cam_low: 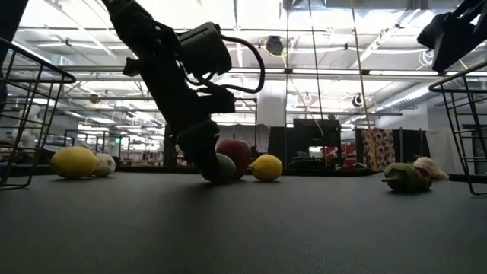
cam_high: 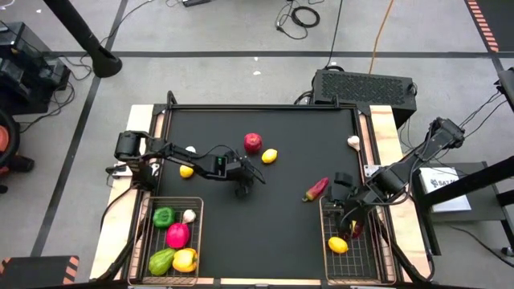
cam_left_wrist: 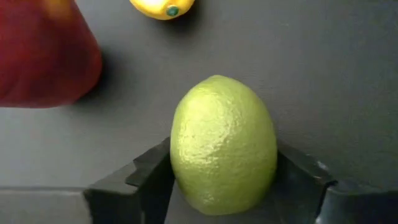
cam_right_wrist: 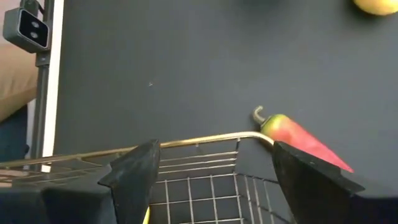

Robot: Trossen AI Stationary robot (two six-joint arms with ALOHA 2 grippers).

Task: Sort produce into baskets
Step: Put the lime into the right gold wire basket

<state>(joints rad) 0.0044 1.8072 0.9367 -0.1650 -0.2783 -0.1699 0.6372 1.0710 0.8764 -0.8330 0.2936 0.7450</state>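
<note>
The black worktop (cam_high: 265,209) is the biggest thing here. On it stand two wire baskets. The left basket (cam_high: 154,241) holds a green pepper (cam_high: 164,216), a pink pepper (cam_high: 177,235), a yellow pepper (cam_high: 185,259), another green one (cam_high: 161,262) and a white garlic (cam_high: 189,215). The right basket (cam_high: 377,269) holds a lemon (cam_high: 338,245).

The left pincer (cam_high: 243,187) is down on the middle of the worktop. Its two dark fingers (cam_left_wrist: 149,180) sit on both sides of a lime (cam_left_wrist: 224,143), right up against it. The pincer looks to be closing on the lime, and the lime sits on the worktop, not lifted yet. A red apple (cam_high: 253,143) and a lemon (cam_high: 270,156) lie near it.

The right pincer (cam_right_wrist: 211,171) hangs over the right basket's rim with its fingers wide apart and nothing between them. A red chili (cam_high: 316,189) lies just outside that basket.

Another lemon (cam_high: 186,170) and a garlic (cam_high: 190,150) lie by the left arm. One more garlic (cam_high: 353,142) lies at the far right edge.

The lime looks small, light and hard, with a bumpy skin. It is round, so it could slip or roll. I think the best hold is across its fat middle, where the fingers are now.
</note>
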